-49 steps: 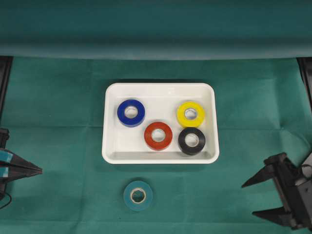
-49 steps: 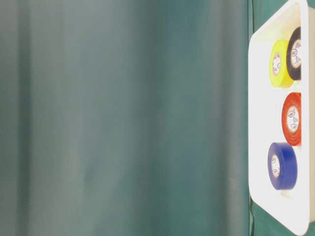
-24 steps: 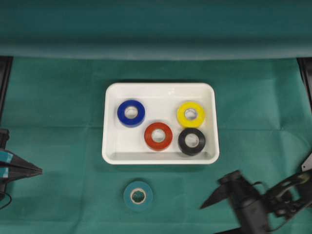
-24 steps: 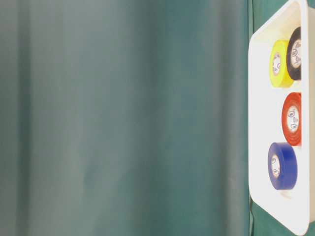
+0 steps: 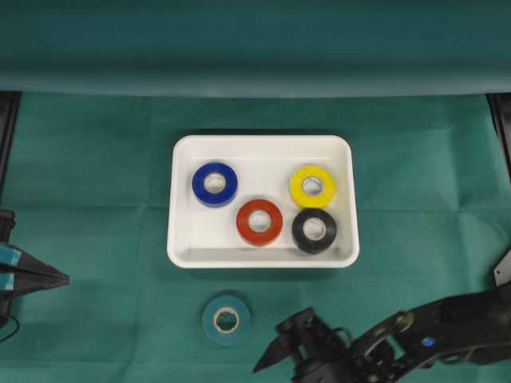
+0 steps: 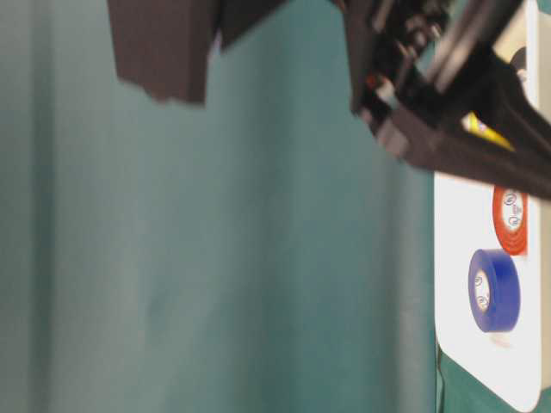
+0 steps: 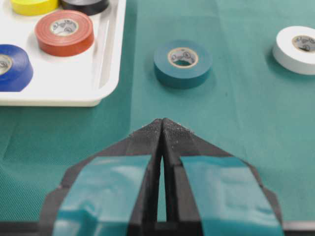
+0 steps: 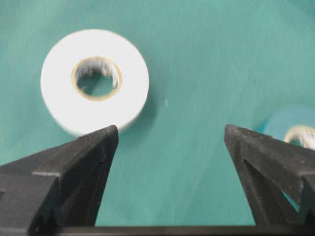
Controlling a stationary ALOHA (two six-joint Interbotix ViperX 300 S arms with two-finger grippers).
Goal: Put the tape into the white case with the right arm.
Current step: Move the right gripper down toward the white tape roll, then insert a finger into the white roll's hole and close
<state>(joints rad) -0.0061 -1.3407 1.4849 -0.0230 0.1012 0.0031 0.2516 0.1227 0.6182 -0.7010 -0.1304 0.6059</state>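
Note:
The white case (image 5: 182, 239) sits mid-table and holds blue (image 5: 214, 184), red (image 5: 259, 222), yellow (image 5: 312, 186) and black (image 5: 314, 230) tape rolls. A teal tape (image 5: 226, 320) lies flat on the cloth just in front of the case. A white tape (image 8: 94, 81) lies flat too, seen only in the wrist views. My right arm (image 5: 435, 335) reaches left along the front edge. Its gripper (image 8: 171, 132) is open and empty, with the white tape just beyond its left fingertip (image 8: 106, 137). My left gripper (image 7: 162, 123) is shut and empty at the left edge.
Green cloth covers the table and the backdrop. In the left wrist view the teal tape (image 7: 182, 63) lies between the case (image 7: 106, 73) and the white tape (image 7: 298, 49). The right arm (image 6: 448, 112) fills the top of the table-level view.
My right arm has swung from the right edge leftward along the table's front, gripper still open, and now shows in the table-level view. The left gripper and the tapes have not moved.

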